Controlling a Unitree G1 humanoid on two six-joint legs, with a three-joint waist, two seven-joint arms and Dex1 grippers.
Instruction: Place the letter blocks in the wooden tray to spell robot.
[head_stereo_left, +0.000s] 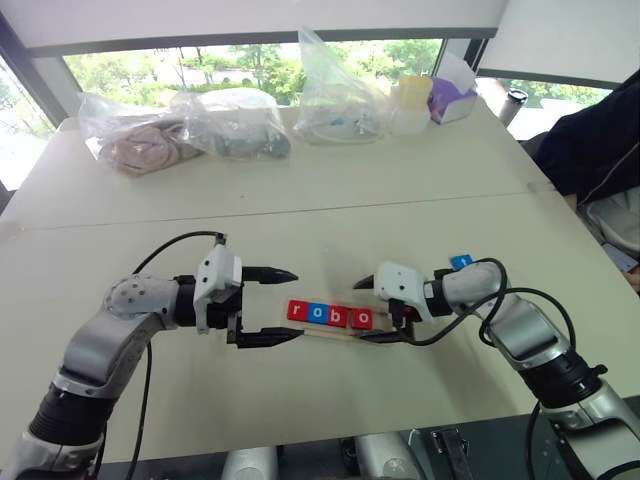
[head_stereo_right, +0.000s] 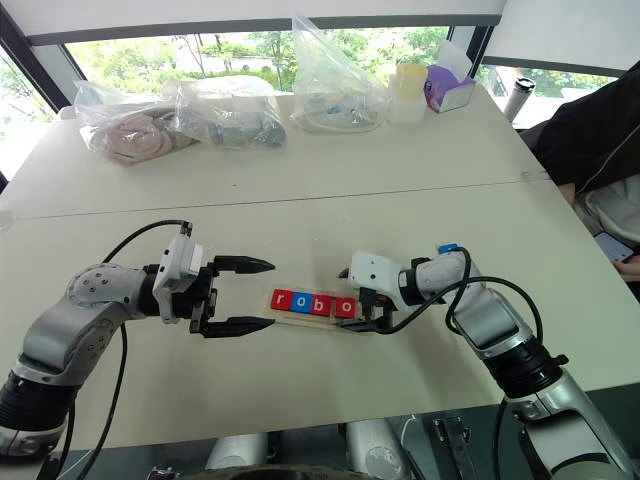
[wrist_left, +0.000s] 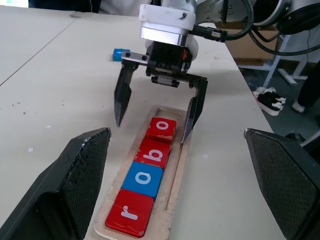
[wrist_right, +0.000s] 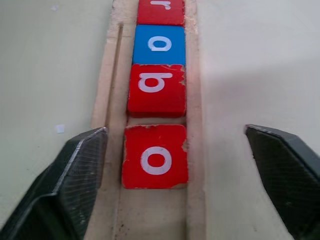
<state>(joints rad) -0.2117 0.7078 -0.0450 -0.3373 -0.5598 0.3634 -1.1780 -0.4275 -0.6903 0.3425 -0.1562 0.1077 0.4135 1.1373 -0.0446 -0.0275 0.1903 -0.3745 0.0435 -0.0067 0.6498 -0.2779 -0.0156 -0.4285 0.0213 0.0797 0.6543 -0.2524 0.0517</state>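
While both sets of jaws stand wide apart and hold nothing, the wooden tray (head_stereo_left: 335, 331) lies low in the middle of the head views, on the pale desk (head_stereo_left: 330, 230), between the two arms. The left gripper (head_stereo_left: 270, 305) sits just left of the tray's left end, its fingers pointing right toward it. The right gripper (head_stereo_left: 372, 310) comes in from the right and straddles the tray's right end, one finger on each side of the rim and clear of the tiles.

Four letter blocks lie flat in the tray in a row, reading left to right: a red r (head_stereo_left: 297, 311), a blue o (head_stereo_left: 318, 313), a red b (head_stereo_left: 339, 316) and a red o (head_stereo_left: 362, 318). In the right wrist view the red o shows a narrow gap from the red b, and bare wood is left in the tray past it.

A little above and right of the tray in the head views, the fifth block, a blue tile (head_stereo_left: 461, 262), lies on the desk beside the right forearm; its letter cannot be read.

Farther up, along the top of the frame, clear plastic bags (head_stereo_left: 185, 130) holding soft items sit at upper left, another clear bag (head_stereo_left: 338, 95) at top centre, then a pale yellow container (head_stereo_left: 412, 100) and a purple tissue box (head_stereo_left: 452, 95). A person in dark clothing (head_stereo_left: 595, 150) sits at the upper right edge.
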